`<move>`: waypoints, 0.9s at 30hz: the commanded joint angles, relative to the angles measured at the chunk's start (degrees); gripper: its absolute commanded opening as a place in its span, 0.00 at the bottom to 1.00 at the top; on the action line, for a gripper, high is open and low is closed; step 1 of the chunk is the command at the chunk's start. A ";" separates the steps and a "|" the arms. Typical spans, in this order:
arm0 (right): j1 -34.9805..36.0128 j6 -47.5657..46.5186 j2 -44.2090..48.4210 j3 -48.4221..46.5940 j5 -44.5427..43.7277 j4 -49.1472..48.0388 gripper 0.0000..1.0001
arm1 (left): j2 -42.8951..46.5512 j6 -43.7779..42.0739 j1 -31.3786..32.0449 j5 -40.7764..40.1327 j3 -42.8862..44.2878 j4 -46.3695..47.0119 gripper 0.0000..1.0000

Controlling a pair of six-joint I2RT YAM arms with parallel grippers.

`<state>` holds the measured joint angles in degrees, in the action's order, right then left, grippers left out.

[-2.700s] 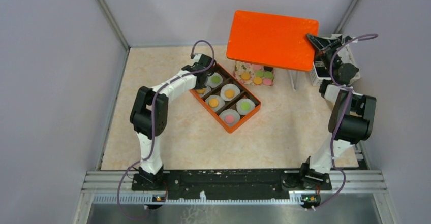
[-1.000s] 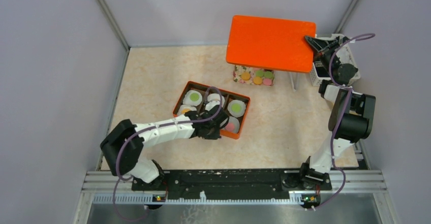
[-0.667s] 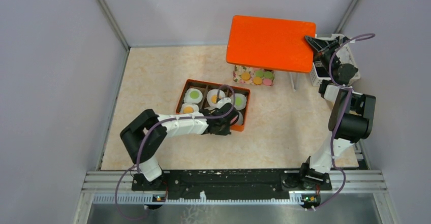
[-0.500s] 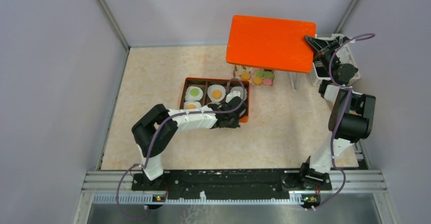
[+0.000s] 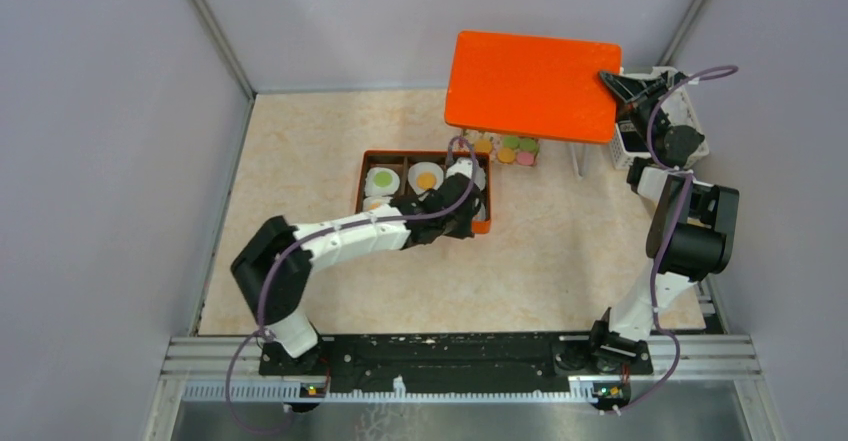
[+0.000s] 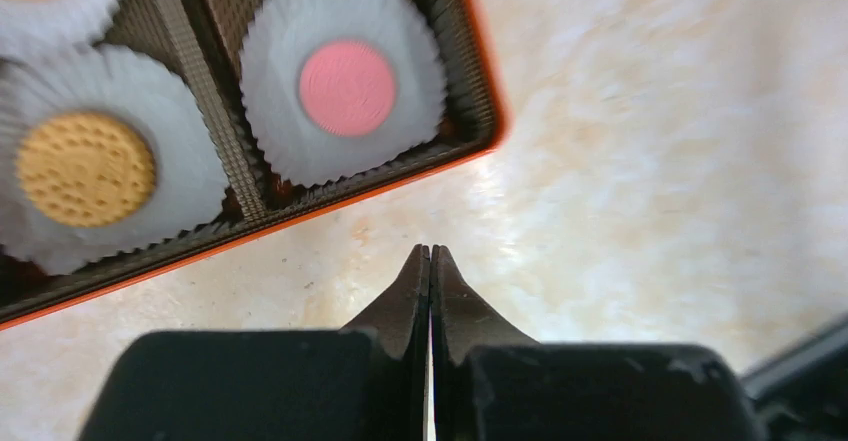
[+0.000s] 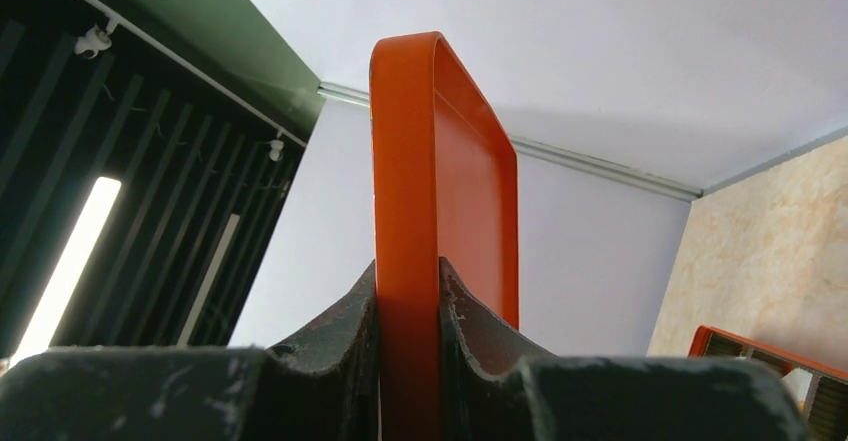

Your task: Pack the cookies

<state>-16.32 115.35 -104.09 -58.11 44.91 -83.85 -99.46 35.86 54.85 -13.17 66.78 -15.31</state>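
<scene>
An orange box [image 5: 415, 154] sits mid-table with cookies in white paper cups: a green cookie [image 5: 381, 178] and an orange cookie [image 5: 426, 179] show. My left gripper [image 5: 472, 223] is shut and empty, its arm lying across the box's right half. In the left wrist view the left gripper [image 6: 430, 251] hovers over the table just outside the box rim [image 6: 300, 211], near a pink cookie [image 6: 347, 88] and an orange cookie [image 6: 85, 168]. My right gripper [image 5: 612, 81] is shut on the orange lid [image 5: 533, 83], held up in the air. In the right wrist view the right gripper [image 7: 408, 266] clamps the lid's edge [image 7: 405, 161].
More loose cookies [image 5: 505, 149] lie on a flowered tray behind the box, partly under the raised lid. A white container [image 5: 628, 143] stands at the far right by the right arm. Grey walls close in the table on three sides.
The left arm swept right and back along the box's front edge. The box turned from slanted to square and slid toward the flowered tray. The right arm and lid stayed still.
</scene>
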 commanded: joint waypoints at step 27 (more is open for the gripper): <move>35.23 -41.89 1.04 -11.82 -6.33 41.73 0.00 | 23.21 -5.48 -35.61 0.45 7.77 -1.29 0.00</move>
<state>15.07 88.82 -104.55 -63.26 44.66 -60.16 -77.60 28.47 22.28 -18.52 78.22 -21.02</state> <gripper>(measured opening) 0.182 0.005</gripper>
